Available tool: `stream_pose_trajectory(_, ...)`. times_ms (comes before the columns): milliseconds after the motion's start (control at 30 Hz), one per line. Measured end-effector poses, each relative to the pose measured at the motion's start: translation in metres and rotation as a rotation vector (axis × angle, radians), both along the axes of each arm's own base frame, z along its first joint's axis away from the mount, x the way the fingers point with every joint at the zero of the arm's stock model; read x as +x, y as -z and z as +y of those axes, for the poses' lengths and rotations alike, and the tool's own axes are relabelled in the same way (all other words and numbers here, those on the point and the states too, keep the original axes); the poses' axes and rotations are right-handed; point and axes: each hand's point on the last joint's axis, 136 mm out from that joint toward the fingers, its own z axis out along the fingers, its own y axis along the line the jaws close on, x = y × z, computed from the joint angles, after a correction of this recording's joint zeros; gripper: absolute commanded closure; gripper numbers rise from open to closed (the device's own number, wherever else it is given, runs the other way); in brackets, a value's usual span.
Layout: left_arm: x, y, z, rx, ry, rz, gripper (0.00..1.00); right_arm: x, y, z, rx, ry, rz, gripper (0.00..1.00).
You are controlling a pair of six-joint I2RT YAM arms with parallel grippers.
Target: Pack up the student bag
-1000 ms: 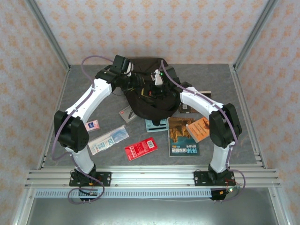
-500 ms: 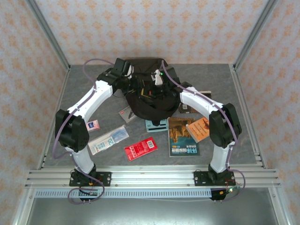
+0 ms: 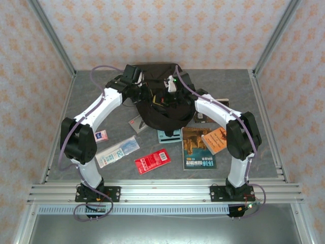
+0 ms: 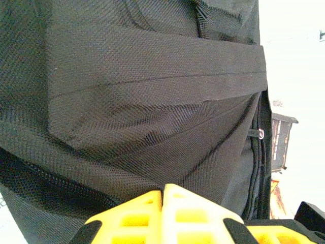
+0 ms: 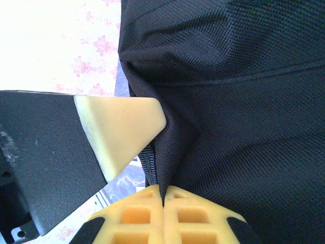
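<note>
One student bag (image 3: pixel 162 116) lies on the grey desk (image 3: pixel 91 101), toward 12 o'clock from the arm bases, by far the biggest thing there. Two arms reach it: the left arm (image 3: pixel 96 114) arches in from 8 o'clock and the right arm (image 3: pixel 218 114) from 4 o'clock. Both wrists sit over the bag and hide much of its top from above.

The left fingers (image 4: pixel 137 218) are pressed together, tips right against the bag's cloth; whether any cloth is caught between them I cannot tell. The right fingers (image 5: pixel 137 223) are pressed together too, pinching a raised fold of the bag that runs into their seam. A pale wedge (image 5: pixel 119 127) on a black mount touches that fold from 9 o'clock.

Seven flat things lie loose on the bag's 6 o'clock side:
- one magazine (image 3: pixel 197 150) at 5 o'clock
- one orange booklet (image 3: pixel 216 140) tilted over the magazine's 3 o'clock edge
- one teal booklet (image 3: pixel 170 135) just beside the bag's near edge
- one white packet (image 3: pixel 135 122) at the bag's 8 o'clock edge
- one red packet (image 3: pixel 152 161)
- one clear packet (image 3: pixel 118 151) with blue print
- one small card (image 3: pixel 100 135) near the left arm

The bag is soft, coarse-woven black fabric, creased, with a stitched band across it. A black zipper (image 4: pixel 260 157) with a small metal pull runs down one side. The fingers are yellow plastic with gridded hollows
</note>
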Motion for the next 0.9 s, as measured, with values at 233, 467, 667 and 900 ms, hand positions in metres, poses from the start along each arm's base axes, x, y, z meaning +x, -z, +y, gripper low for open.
stream_pose_trajectory(233,0.0,-0.002,0.005,0.017,-0.002,0.001,1.0,-0.001,0.001,0.0,-0.009,-0.018,-0.024,1.0)
stream_pose_trajectory(467,-0.004,0.0,0.013,0.031,0.0,0.027,1.0,-0.006,0.005,0.004,-0.043,-0.051,-0.066,1.0)
stream_pose_trajectory(667,-0.002,0.003,0.026,0.039,-0.022,0.038,1.0,-0.009,0.014,0.003,-0.101,-0.054,-0.086,1.0)
stream_pose_trajectory(900,-0.018,0.016,0.047,0.063,-0.075,0.059,1.0,-0.01,0.02,0.001,-0.132,-0.037,-0.073,1.0)
